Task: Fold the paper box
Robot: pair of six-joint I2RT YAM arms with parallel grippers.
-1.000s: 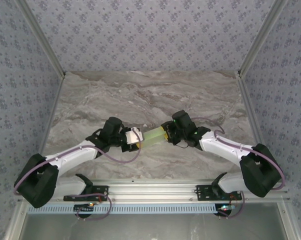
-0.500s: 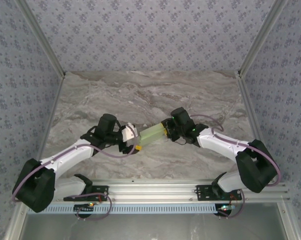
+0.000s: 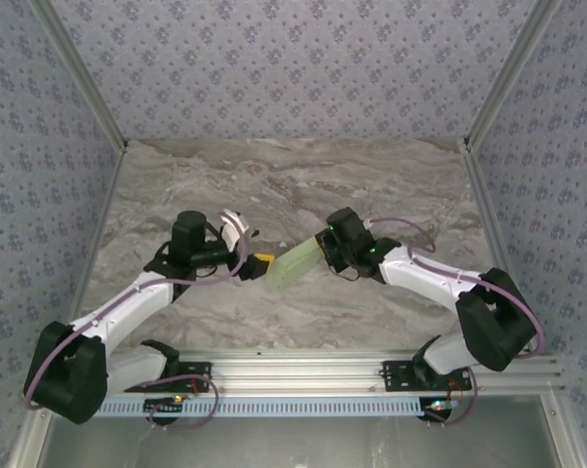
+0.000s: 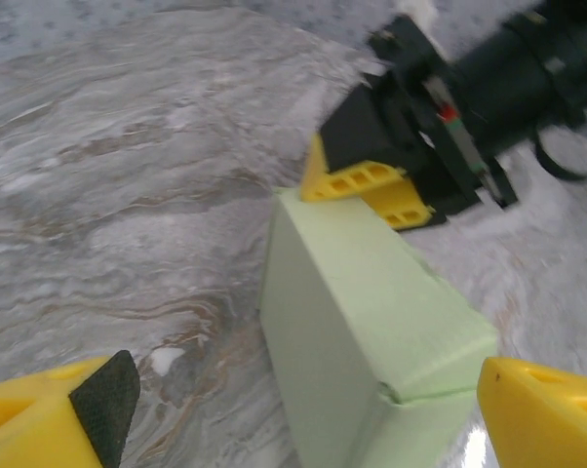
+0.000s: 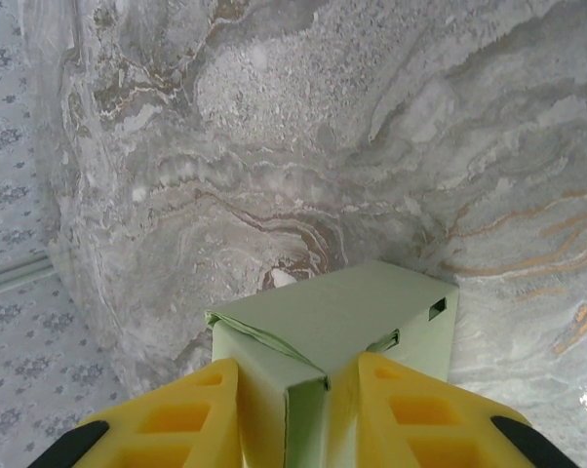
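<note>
Paper box (image 3: 292,263) is pinched in your right pincer (image 3: 319,255) over the grey marbled tabletop (image 3: 274,185); your left pincer (image 3: 248,244) stands spread at its other end, patterned walls (image 3: 293,68) around.

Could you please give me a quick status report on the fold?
Left gripper open, jaws wide beside box. Right gripper shut on its other end. Box folded into shape. No obstruction seen.

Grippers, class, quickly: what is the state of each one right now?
Left gripper: open, holding nothing.
Right gripper: closed on the pale green paper box.
</note>
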